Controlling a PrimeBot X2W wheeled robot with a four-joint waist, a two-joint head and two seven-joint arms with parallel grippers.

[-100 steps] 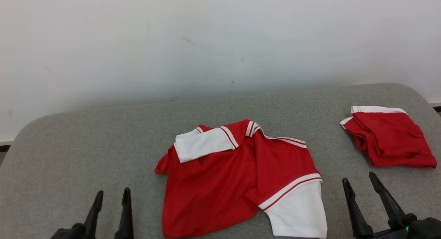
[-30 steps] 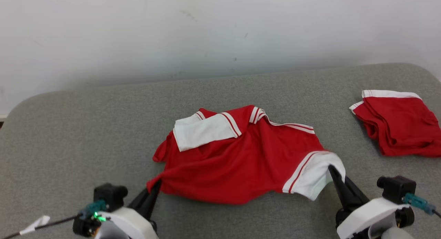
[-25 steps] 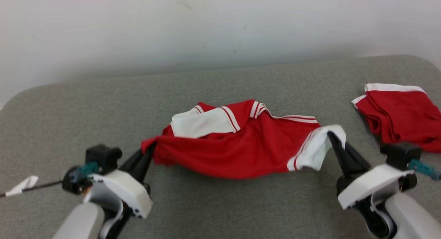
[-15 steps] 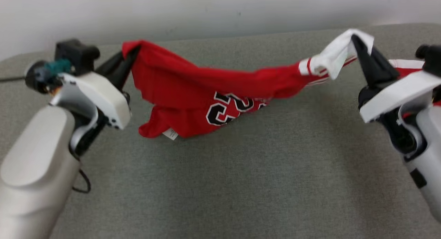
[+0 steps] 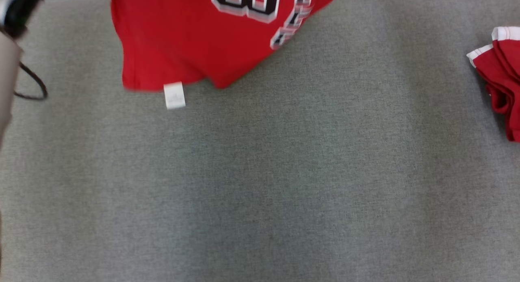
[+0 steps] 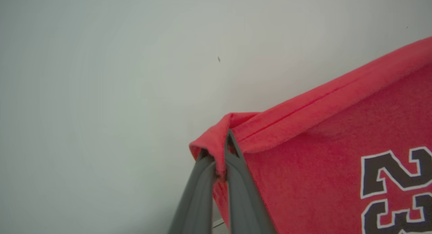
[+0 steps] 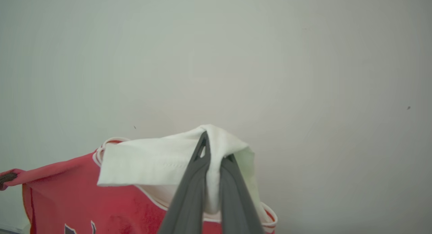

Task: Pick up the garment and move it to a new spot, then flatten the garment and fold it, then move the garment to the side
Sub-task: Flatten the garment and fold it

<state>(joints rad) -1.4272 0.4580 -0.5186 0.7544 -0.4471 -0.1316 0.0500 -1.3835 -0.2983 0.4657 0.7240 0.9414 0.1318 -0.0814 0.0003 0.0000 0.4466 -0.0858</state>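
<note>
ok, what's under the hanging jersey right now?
Grey table shows below the jersey, whose white tag dangles at the hem. The strip of table behind the cloth is covered, so I cannot tell what lies there.

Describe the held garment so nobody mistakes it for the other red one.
Over the grey table, far left, hangs a red jersey, pinched at a red corner by the left gripper and at a white sleeve by the right gripper. Unlike the folded red garment at the table's right edge, it shows black numerals and a white tag.
</note>
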